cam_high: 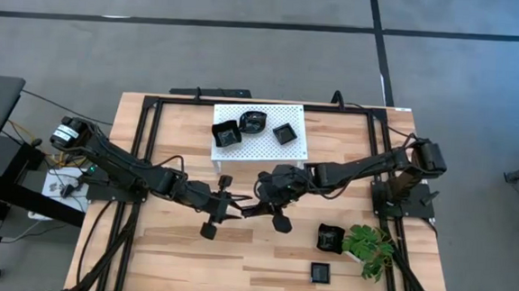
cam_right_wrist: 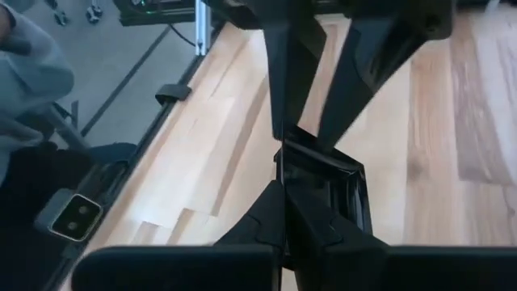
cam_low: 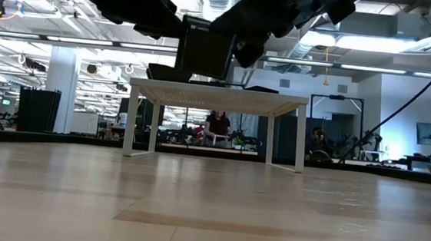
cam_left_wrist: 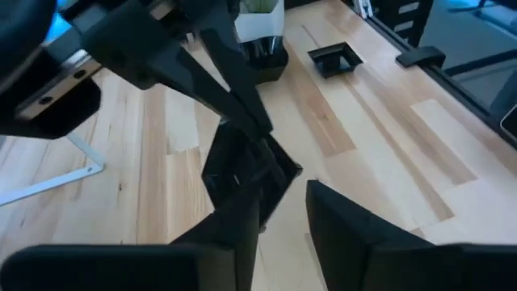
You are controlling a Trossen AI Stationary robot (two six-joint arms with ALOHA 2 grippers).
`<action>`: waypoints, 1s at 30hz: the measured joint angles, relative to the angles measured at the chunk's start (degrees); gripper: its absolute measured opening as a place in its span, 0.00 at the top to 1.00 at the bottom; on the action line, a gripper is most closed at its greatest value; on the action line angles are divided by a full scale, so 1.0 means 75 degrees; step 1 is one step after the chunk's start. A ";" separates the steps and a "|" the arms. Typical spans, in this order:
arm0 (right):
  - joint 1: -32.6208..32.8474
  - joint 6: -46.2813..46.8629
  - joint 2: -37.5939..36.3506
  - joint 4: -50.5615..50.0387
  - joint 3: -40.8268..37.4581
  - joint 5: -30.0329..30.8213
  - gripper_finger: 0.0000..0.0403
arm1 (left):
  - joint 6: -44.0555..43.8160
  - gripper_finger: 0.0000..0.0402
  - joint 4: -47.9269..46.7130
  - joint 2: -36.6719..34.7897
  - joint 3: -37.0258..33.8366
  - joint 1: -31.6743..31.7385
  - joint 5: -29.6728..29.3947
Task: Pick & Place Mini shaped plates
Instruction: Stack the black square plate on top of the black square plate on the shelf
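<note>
The pale wooden table (cam_high: 261, 263) carries a white perforated rectangular rack (cam_high: 291, 152) at its far middle, with three small glossy black plates on it: a square one (cam_high: 226, 135), a rounded one (cam_high: 254, 122) and another square one (cam_high: 285, 133). A green leafy plant (cam_high: 368, 247) stands near right, a black dish (cam_high: 330, 237) touching its left side, and one more square plate (cam_high: 321, 274) lies nearer the front edge.

Mid-table, the left gripper (cam_high: 242, 209) and right gripper (cam_high: 258, 205) meet over a square black mini plate (cam_left_wrist: 246, 170) held off the wood. The right gripper's fingers (cam_right_wrist: 279, 218) are pinched together on its rim. The left gripper's fingers straddle the plate's opposite edge, but they are opening, not clamped.

Such a dish is probably light, rigid, slippery and chippable; the raised rim looks like the surest hold.
</note>
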 joint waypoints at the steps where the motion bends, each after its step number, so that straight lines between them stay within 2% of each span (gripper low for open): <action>1: 0.0004 0.0028 -0.0052 -0.0137 0.0008 -0.0002 1.00 | -0.0037 0.73 0.0014 0.0000 0.0000 0.0000 -0.0001; 5: 0.0067 0.0139 -0.0373 -0.1309 0.0126 0.0187 1.00 | -0.0133 0.70 0.0035 0.0000 0.0000 0.0000 -0.0241; 8: 0.0188 0.0055 -0.0762 -0.2356 0.0396 0.0882 1.00 | -0.0374 0.70 0.0055 0.0000 0.0000 0.0000 -0.0268; 13: 0.0472 -0.1002 -0.1630 -0.4008 0.0850 0.3206 1.00 | -0.0458 0.70 0.0108 0.0000 -0.0009 -0.0001 -0.0265; 17: 0.0446 -0.1792 -0.2268 -0.4206 0.0879 0.5291 1.00 | -0.0458 0.71 0.0140 0.0000 -0.0015 0.0000 -0.0265; 20: 0.0094 -0.2302 -0.2533 -0.4402 0.0879 0.6143 1.00 | -0.0458 0.71 0.0148 0.0000 -0.0015 -0.0003 -0.0263; 22: -0.0243 -0.2712 -0.2591 -0.4642 0.0876 0.5913 1.00 | -0.0458 0.71 0.0151 0.0000 -0.0015 -0.0003 -0.0262; 27: -0.1158 -0.4929 -0.2418 -0.5120 0.0876 0.4467 1.00 | -0.0474 0.71 0.0154 0.0000 -0.0015 -0.0003 -0.0262; 30: -0.1738 -0.5858 -0.2249 -0.5078 0.0880 0.3828 1.00 | -0.0649 0.71 0.0157 0.0000 -0.0015 -0.0003 -0.0259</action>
